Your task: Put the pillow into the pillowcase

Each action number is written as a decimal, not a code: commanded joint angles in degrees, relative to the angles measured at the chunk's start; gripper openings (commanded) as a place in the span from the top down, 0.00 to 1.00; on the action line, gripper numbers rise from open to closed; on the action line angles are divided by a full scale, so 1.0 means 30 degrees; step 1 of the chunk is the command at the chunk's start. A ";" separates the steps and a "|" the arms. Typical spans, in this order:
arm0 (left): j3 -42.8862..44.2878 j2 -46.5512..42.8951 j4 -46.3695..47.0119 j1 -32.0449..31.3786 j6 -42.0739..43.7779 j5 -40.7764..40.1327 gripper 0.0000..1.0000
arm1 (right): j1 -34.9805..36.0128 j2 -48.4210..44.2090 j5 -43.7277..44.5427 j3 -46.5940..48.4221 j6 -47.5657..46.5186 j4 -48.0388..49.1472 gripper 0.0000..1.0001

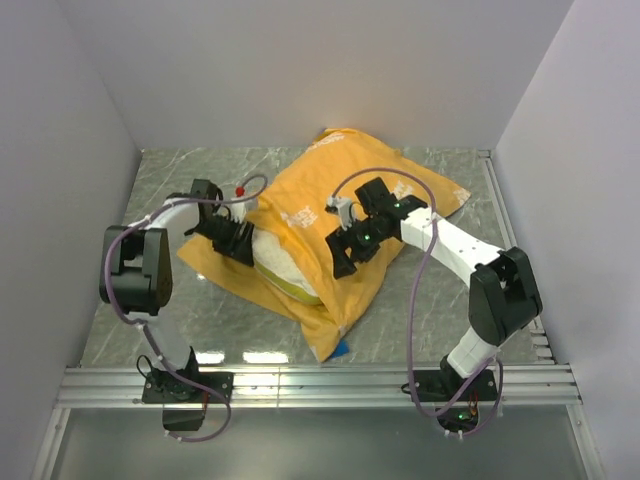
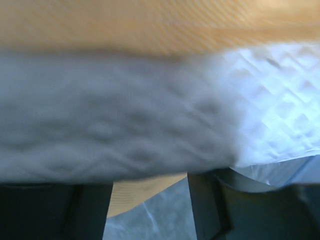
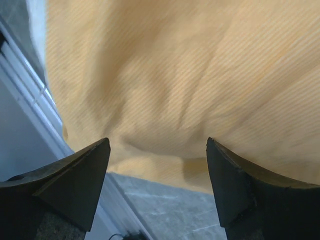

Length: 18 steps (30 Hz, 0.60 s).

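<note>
Cover: the large orange-yellow cloth pillowcase [image 1: 340, 215] with pale prints lies reverse side up across the middle of the grey marbled counter [image 1: 180, 180]. It runs from 1 o'clock down to 6 o'clock. A sliver of its blue face shows at the 6 o'clock corner.

Cushion: the flat cream-white quilted pillow [image 1: 275, 258] with a yellow-green band sits at the cover's 8 o'clock side. One end is bare, and the cover's bulge suggests the rest is already under the cloth.

Mouth: it opens toward 8 to 9 o'clock, facing the left arm, so that arm can feed the cushion in while the other tends the cloth.

Left claw [image 2: 147, 187]: it is pressed up against the bare quilted edge, with orange cloth and counter showing between its fingers. The jaws stand apart, but their tips are hidden by the pillow, so I cannot tell whether they pinch it or only push.

Right claw [image 3: 157, 145]: released, with its fingers spread wide and nothing between them. It hovers over the top layer of orange cloth near the centre, probably placed to catch that layer and draw it over the cushion.

Stage: late, by my reading. Only the exposed end remains to be covered.

Next move needs: a firm hold on the upper cloth layer alone, pulled toward 8 o'clock while the cushion is held steady.

Risk: catching both layers at once, or dragging the whole bundle across the counter.
</note>
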 commanded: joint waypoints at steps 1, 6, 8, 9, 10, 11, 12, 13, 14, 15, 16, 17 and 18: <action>0.3031 0.0417 0.2671 0.0142 -0.1400 0.2403 0.38 | 0.0211 -0.1617 0.2183 0.3971 0.0195 0.0823 0.14; 0.2949 -0.1074 0.3139 0.2715 -0.2448 0.7261 0.11 | 0.2633 0.0014 0.7265 0.8110 0.0695 0.0592 0.10; 0.1900 -0.2415 0.4072 0.4554 -0.3621 0.8673 0.06 | 0.3664 0.1072 0.9063 1.0016 0.0752 0.0152 0.09; 0.1486 -0.2976 0.5355 0.5146 -0.4962 0.8793 0.01 | 0.4596 0.2035 1.0087 1.0515 0.0782 0.0179 0.09; 0.1076 -0.3561 0.5947 0.5616 -0.5555 0.8301 0.01 | 0.5041 0.2479 1.1576 1.1274 0.0724 0.0266 0.08; 0.0550 -0.4669 0.6301 0.6404 -0.5880 0.7919 0.01 | 0.5422 0.2977 1.2229 1.1716 0.0636 0.0441 0.08; 0.0399 -0.5116 0.6682 0.6673 -0.6406 0.7422 0.01 | 0.5832 0.3968 1.2729 1.2185 0.0665 0.0414 0.07; 0.0282 -0.5729 0.6512 0.6937 -0.6440 0.6605 0.01 | 0.6445 0.4529 1.3256 1.3321 0.0694 0.0385 0.05; 0.0194 -0.5967 0.6394 0.7519 -0.6469 0.6452 0.01 | 0.6770 0.5666 1.3348 1.3999 0.0752 0.0007 0.04; 0.0135 -0.6173 0.6248 0.7873 -0.6556 0.6334 0.01 | 0.7035 0.6286 1.3349 1.4615 0.0811 -0.0286 0.02; 0.0047 -0.6349 0.6043 0.8167 -0.6702 0.6246 0.01 | 0.7617 0.6930 1.3407 1.5897 0.0724 -0.0579 0.00; -0.0128 -0.6612 0.5838 0.8808 -0.6762 0.6303 0.01 | 0.7855 0.7604 1.3843 1.6577 0.0665 -0.1336 0.00; -0.0246 -0.6730 0.5720 0.9104 -0.6762 0.6333 0.01 | 0.8090 0.8945 1.3992 1.7715 0.0520 -0.1779 0.00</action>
